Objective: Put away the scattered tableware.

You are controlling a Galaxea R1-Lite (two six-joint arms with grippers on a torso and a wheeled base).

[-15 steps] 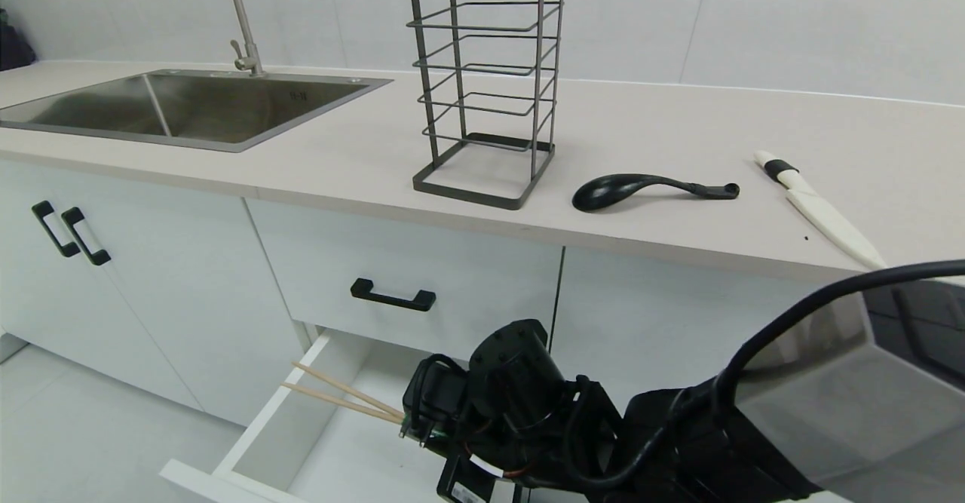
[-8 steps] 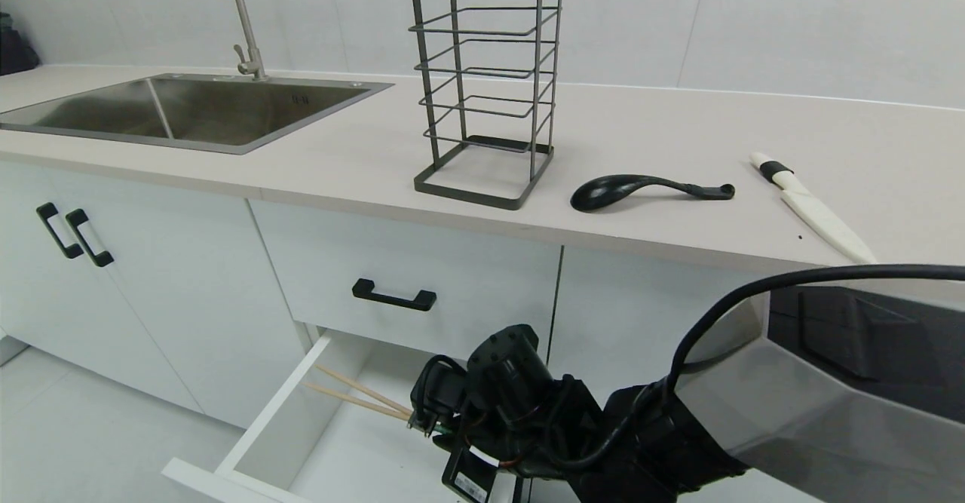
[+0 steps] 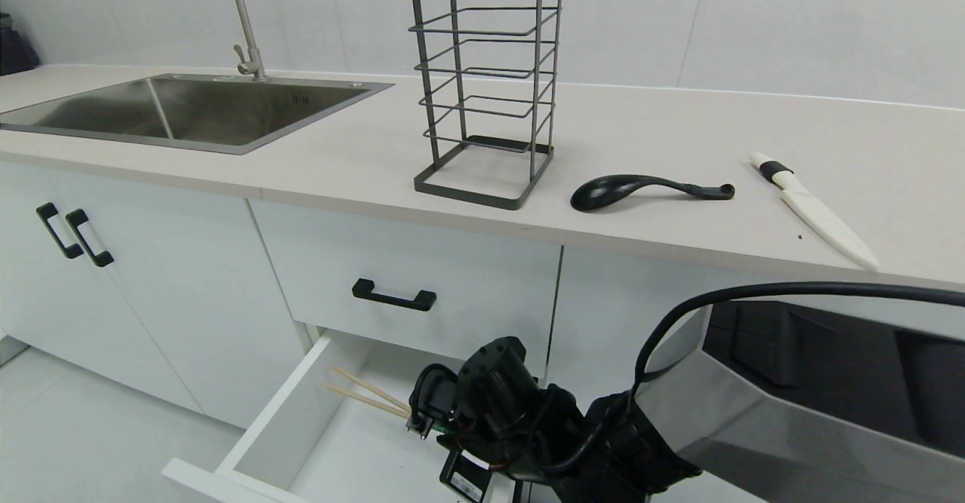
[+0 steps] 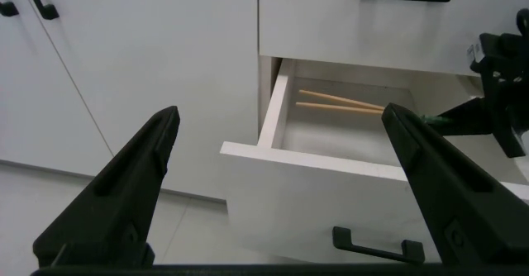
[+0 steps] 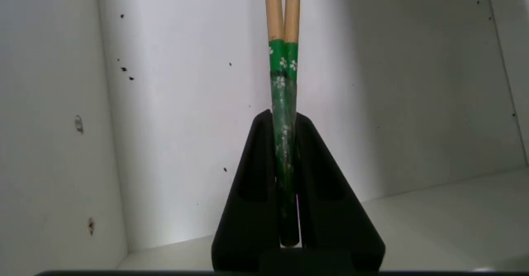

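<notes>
- The fingers (image 5: 248, 195) of the right gripper (image 5: 283, 119) are closed on a pair of chopsticks (image 5: 279, 76), pinching them side by side at their thick end.
- The right wrist view brings out a green flowered band on the chopsticks where they leave the fingertips, with bare wood beyond it. It also shows small dark specks on the white inside of the drawer (image 5: 165, 102).
- In the head view the chopsticks (image 3: 366, 396) jut from the front of the right wrist, over the pulled-out drawer (image 3: 275, 412) and inside its walls. Their thin ends point toward its left wall. I cannot tell whether they touch the drawer floor.
- The left gripper (image 4: 279, 115) has its fingers spread wide and holds nothing. It hangs outside the drawer, facing its front corner.
- The left wrist view shows the drawer from the front: the front panel (image 4: 331, 164) with a black handle (image 4: 376, 243) low on it, and the chopsticks (image 4: 339, 104) lying across the back part, slightly splayed.
- Just above the open drawer is a shut drawer with a black handle (image 3: 392, 295).
- On the counter (image 3: 678, 126), near its front edge, lies a black spoon (image 3: 626, 186), bowl toward the rack.
- A white knife (image 3: 818, 213) lies to the spoon's right, apart from it, tip toward the counter edge.
- A dark wire rack (image 3: 486, 88) stands upright to the spoon's left.
- Farthest left are the steel sink (image 3: 113, 135) and its tap (image 3: 235, 13).
</notes>
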